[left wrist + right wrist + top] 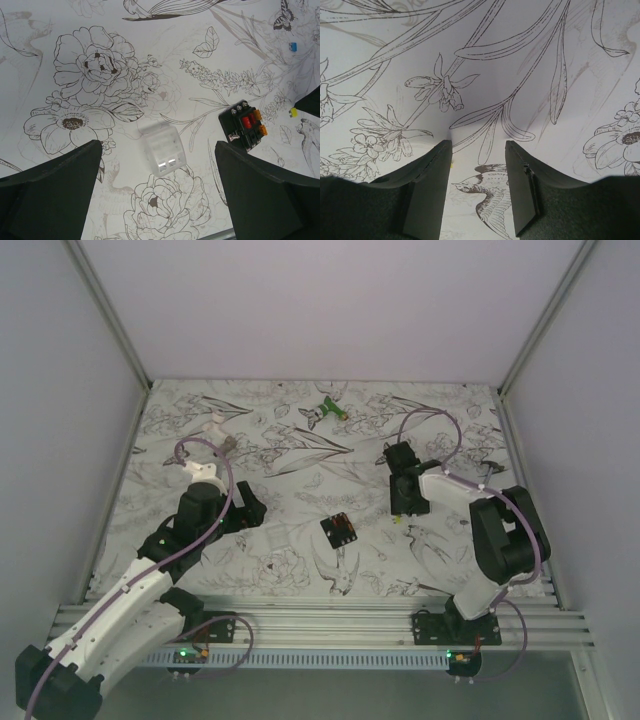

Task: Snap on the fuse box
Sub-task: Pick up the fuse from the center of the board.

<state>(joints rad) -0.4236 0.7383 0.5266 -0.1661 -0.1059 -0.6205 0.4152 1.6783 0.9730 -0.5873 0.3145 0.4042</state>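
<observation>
The fuse box (pixel 339 531) is a small black square block lying flat on the flower-print mat between the two arms. It shows in the left wrist view (pixel 243 125) with red and orange fuses in its top. A clear plastic cover (pixel 162 150) lies on the mat to its left. My left gripper (pixel 248 516) is wide open and empty above the mat, and the cover lies between and ahead of its fingers (pixel 60 185). My right gripper (pixel 403 504) is open and empty, low over the mat to the right of the fuse box, its fingers (pixel 432 185) either side of a printed bird.
A green-and-white tool (pixel 326 410) lies at the back centre and a small white object (pixel 215 426) at the back left. A loose blue fuse (pixel 293 47) and a yellow fuse (pixel 294 113) lie beyond the fuse box. The aluminium rail (pixel 320 625) runs along the near edge.
</observation>
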